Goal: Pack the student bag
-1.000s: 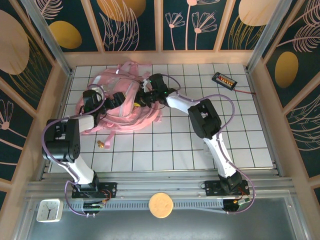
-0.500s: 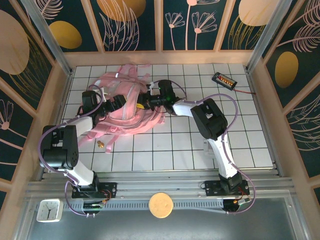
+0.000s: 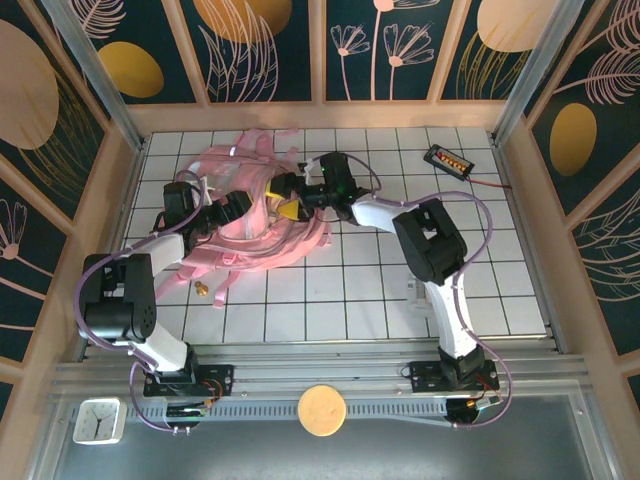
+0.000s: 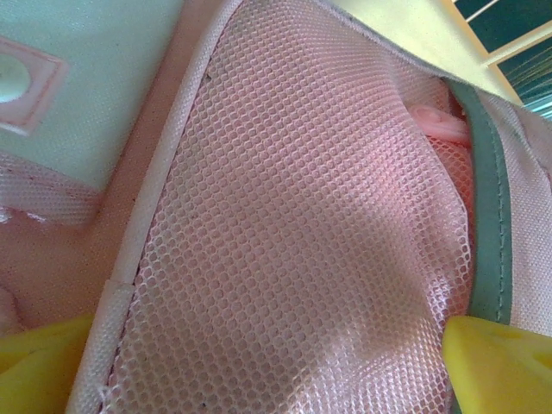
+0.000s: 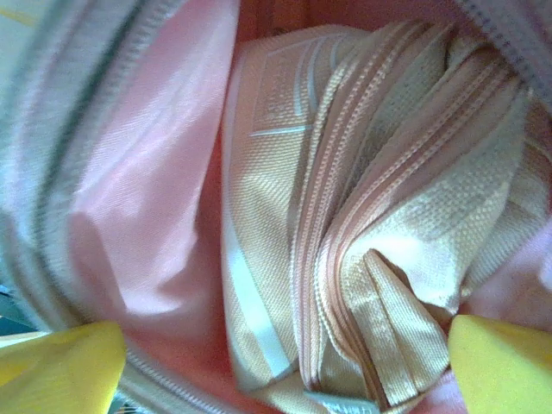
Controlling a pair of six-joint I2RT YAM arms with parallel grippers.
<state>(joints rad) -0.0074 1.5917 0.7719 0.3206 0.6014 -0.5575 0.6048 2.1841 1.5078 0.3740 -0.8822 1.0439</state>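
The student bag, a big soft pink backpack, lies at the back left of the tiled table with its straps trailing toward the front left and the back. My right gripper sits at the bag's mouth from the right. Its yellow fingertips stand wide apart, so it is open. Between them a beige peach pouch with a pink zip lies loose against the pink lining. My left gripper is on the bag's left side, open, with pink mesh close against it.
A black device with a red wire lies at the back right. A small brass piece rests on the tiles in front of the bag. A clock and a round wooden disc sit on the near ledge.
My right gripper has opened and let go of the pouch inside the bag, and its arm has shifted slightly right. The left gripper has hardly moved.
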